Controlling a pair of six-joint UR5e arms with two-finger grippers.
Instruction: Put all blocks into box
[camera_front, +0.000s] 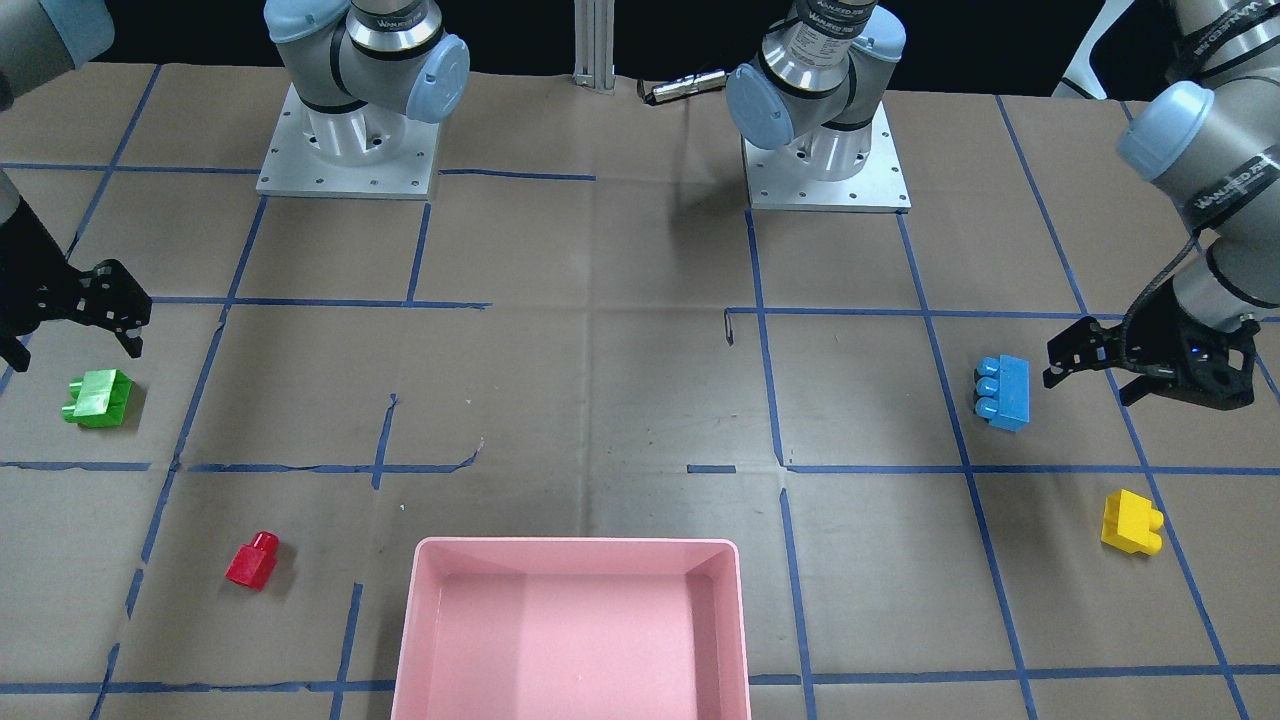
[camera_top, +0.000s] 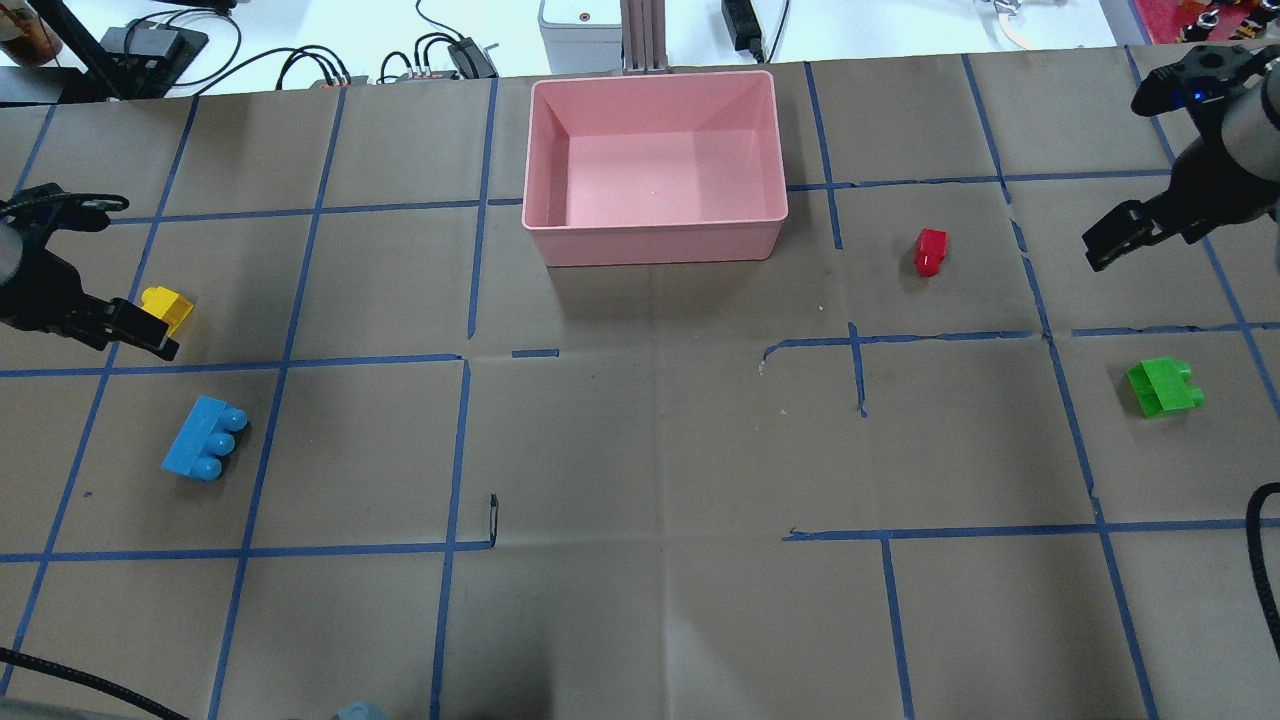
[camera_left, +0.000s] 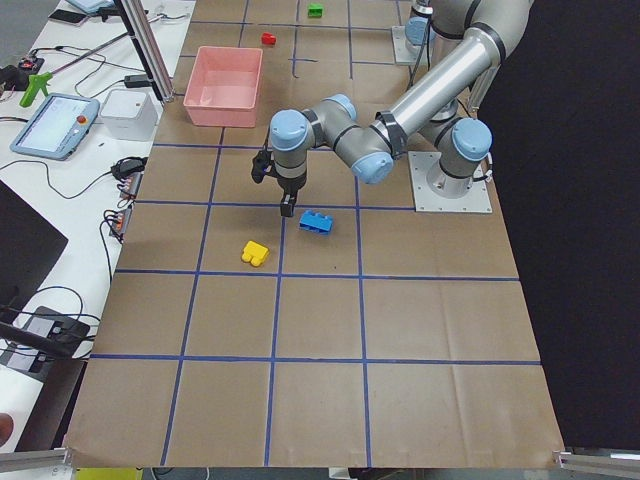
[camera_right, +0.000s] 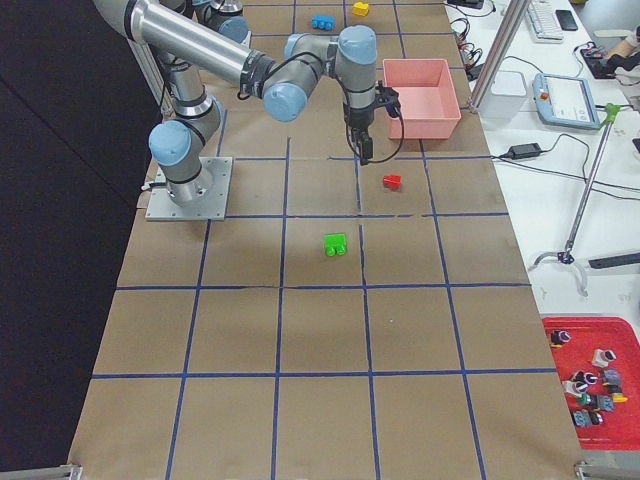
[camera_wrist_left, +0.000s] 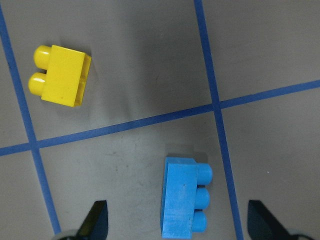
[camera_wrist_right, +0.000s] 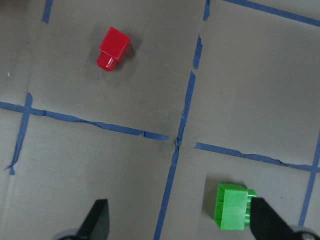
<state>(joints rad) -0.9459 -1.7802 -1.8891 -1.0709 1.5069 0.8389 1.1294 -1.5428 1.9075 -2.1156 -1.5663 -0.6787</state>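
- Pink shallow rectangular plastic box (camera_front: 578, 543) sits nearest the front-facing camera, at the 6 o'clock edge of the brown papered counter (camera_front: 600, 400). Nothing is in it.
- Count: 4 studded plastic blocks, 1 of each: green two-stud block (camera_front: 98, 398), tiny red one-stud block (camera_front: 251, 561), light-blue three-stud block (camera_front: 1003, 392), yellow two-stud block (camera_front: 1131, 522). 1 box. All 4 blocks lie on the counter, well apart from the box.
- Left claw (camera_front: 1090, 383) is spread wide, holds nothing and hangs over the light-blue three-stud block. In the left wrist view that block lies between the fingertips toward 6 o'clock, long axis 12-to-6, studs to 3 o'clock, so the fingers would shut across its short side. The yellow block is at 10 o'clock, apart.
- Right claw (camera_front: 75, 352) is spread and empty. In the right wrist view green is at 5 o'clock, just beside one fingertip and off centre; red is at 11 o'clock, farther off.
- Judgement: the left arm is nearer blue and yellow, the right arm nearer green and red. Blue looks best lined up and likely needs mostly a straight descent. No block is boxed yet.
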